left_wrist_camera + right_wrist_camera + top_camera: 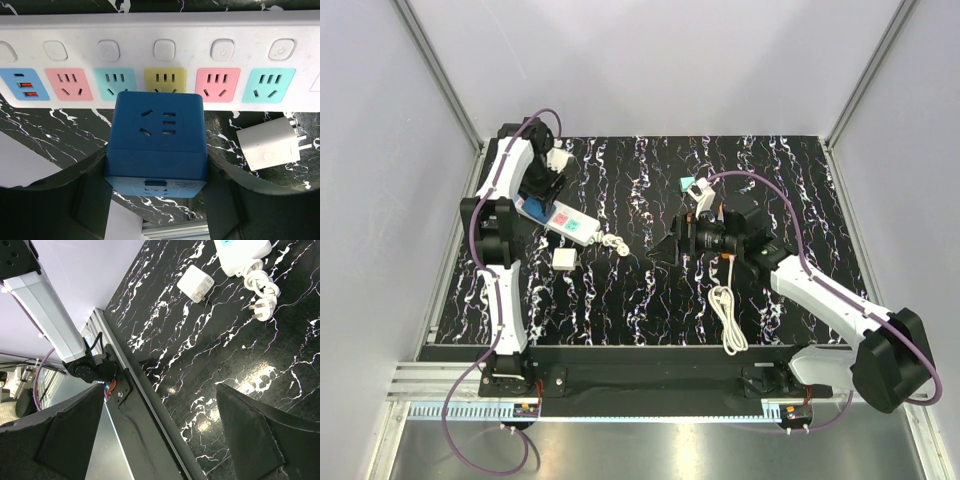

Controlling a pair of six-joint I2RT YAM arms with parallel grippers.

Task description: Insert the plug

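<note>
The plug [564, 259] is a small white cube lying alone on the black marbled table, just in front of the white strip with coloured sockets [565, 220]. It also shows in the left wrist view [267, 142], prongs to the right, and in the right wrist view [195, 283]. My left gripper [542, 188] is shut on a blue socket cube [156, 140], which it holds over the white strip [160, 35]. My right gripper [672, 240] hangs open and empty [161, 390] mid-table, right of the plug. An orange power strip [706, 217] is mostly hidden under the right arm.
A tiny teal cube [687, 185] lies behind the right gripper. A white cable [725, 315] runs toward the front edge. The white strip's coiled cord and three-pin plug [262, 295] lie right of the white cube. The front rail [150, 405] is in front of the right gripper.
</note>
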